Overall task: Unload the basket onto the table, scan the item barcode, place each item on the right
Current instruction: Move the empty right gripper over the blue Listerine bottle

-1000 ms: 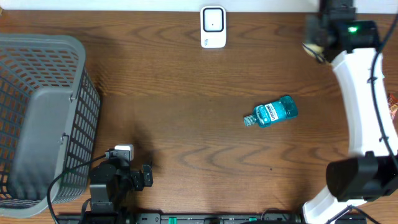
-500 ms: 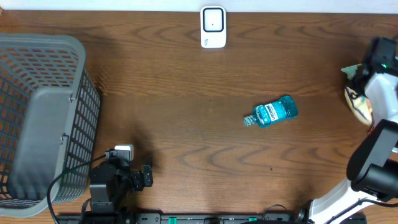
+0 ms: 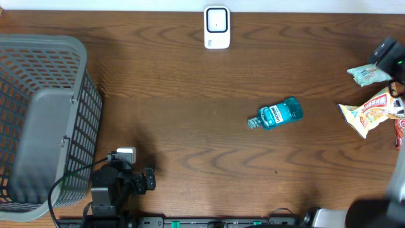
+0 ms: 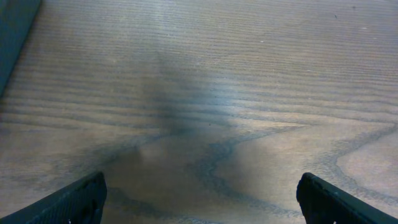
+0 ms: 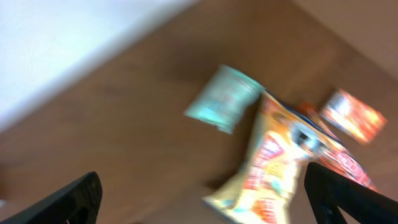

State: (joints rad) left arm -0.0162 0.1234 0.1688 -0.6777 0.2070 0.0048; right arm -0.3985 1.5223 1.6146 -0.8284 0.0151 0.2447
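- The blue bottle (image 3: 276, 114) lies on its side near the middle of the surface (image 3: 183, 88), cap toward my left side.
- My right pincer (image 5: 205, 205) is well apart from it, off at the right edge, fingers spread wide with nothing between them.
- Below that pincer, blurred, lie a snack bag (image 5: 280, 168) and a green packet (image 5: 225, 98), just beside each other.
- My left pincer (image 4: 199, 199) hangs near the basket (image 3: 38, 120), also spread wide over bare wood, well apart from the bottle.
- The scanner (image 3: 216, 27) stands at the far edge.
- A second ago my right arm reached up the right side; it has since swung almost out of the overhead view, letting go of the bag and uncovering the packet.
- The bottle and my left arm have not moved.
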